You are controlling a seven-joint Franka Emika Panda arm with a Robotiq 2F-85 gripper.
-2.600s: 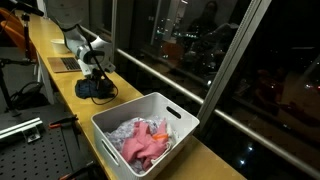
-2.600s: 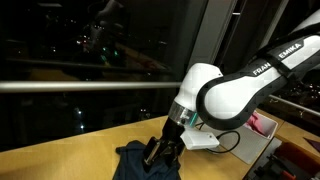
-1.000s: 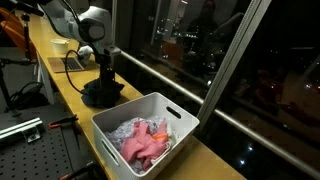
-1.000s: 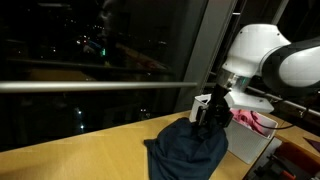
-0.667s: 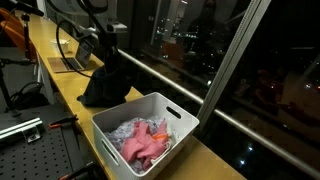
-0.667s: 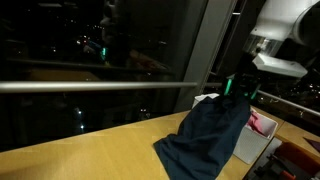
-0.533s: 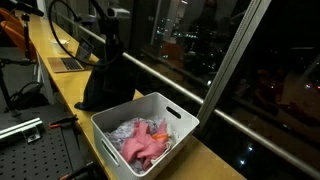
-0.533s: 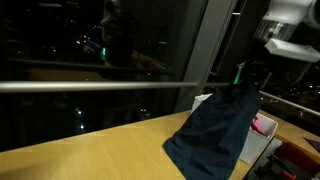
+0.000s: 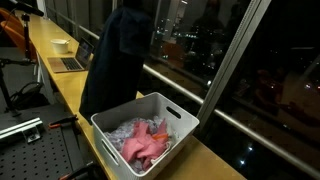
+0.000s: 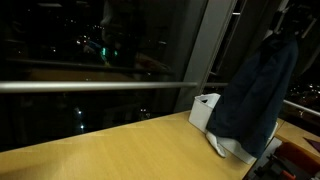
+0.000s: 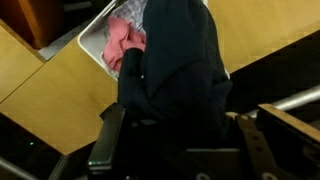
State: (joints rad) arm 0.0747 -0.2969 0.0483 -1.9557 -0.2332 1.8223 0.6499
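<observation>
1. One dark garment (image 9: pixel 112 60), seen in both exterior views and in the wrist view.
2. One white basket (image 9: pixel 187 124) on the one desk (image 9: pixel 60 85).
3. One pink cloth heap (image 9: pixel 140 147) in the basket; how many pieces make it up cannot be told.
4. One small orange thing (image 9: pixel 160 135) among the cloths.
5. One laptop (image 9: pixel 70 63).
6. One white bowl (image 9: pixel 61 44).

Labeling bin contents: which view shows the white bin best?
An exterior view: the white bin shows whole, pink clothes inside. In an exterior view the dark garment hides all but one corner; the wrist view catches one end.
</observation>
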